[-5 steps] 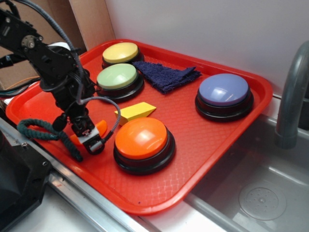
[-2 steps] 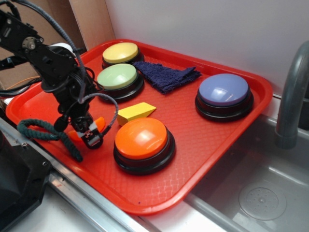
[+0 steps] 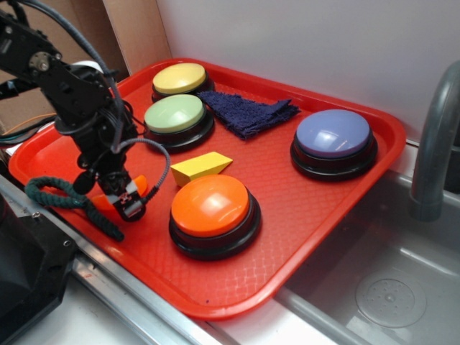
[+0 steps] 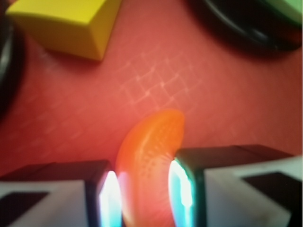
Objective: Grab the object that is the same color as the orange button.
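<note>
Gripper (image 4: 142, 189) clamped on the orange crescent (image 4: 149, 156), low over the red tray (image 3: 309, 215).

In the wrist view both pads (image 4: 110, 194) pressed the flanks of the crescent, whose tip pointed toward 12 o'clock; the grasp took it across its thin width, which probably suited the narrow jaw opening. In the exterior view the gripper (image 3: 123, 200) sat at about 9 o'clock from the orange button (image 3: 210, 205), with the crescent (image 3: 140, 185) showing only as an orange sliver beside the fingers. Whether the crescent was clear of the tray could not be told. The yellow wedge (image 3: 201, 167) lay at 11 o'clock in the wrist view, apart from the grasp. Colour match with the button judged correct; the grab appeared secured, the lift not yet confirmed.
</note>
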`<state>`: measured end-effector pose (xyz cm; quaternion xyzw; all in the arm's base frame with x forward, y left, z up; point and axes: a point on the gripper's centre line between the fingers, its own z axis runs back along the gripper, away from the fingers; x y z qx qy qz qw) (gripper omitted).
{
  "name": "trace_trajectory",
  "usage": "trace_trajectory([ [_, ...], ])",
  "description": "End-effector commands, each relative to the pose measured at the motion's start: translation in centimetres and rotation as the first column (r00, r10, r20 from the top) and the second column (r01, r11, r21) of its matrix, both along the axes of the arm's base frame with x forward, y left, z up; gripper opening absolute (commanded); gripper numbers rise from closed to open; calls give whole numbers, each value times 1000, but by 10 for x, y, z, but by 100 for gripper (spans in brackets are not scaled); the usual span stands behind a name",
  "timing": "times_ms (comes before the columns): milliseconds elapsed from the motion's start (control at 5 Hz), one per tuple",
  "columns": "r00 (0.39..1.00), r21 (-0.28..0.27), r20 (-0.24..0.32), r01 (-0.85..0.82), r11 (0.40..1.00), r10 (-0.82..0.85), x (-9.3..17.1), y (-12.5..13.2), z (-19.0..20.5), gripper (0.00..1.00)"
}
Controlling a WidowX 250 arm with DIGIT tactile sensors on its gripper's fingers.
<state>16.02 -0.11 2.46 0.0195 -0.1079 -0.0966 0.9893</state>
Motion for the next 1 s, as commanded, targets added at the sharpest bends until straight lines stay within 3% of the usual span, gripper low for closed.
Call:
trace_trajectory([
  [0,983,-103,13,-183,978,185,26,9,62,0],
  [200,947,-73,-29,-320,945,319,31,14,95,0],
  [400,912,-88,9,-408,909,410,33,17,132,0],
  [600,891,-139,39,-444,885,452,39,19,166,0],
  [800,876,-194,24,-468,862,481,43,20,186,0],
])
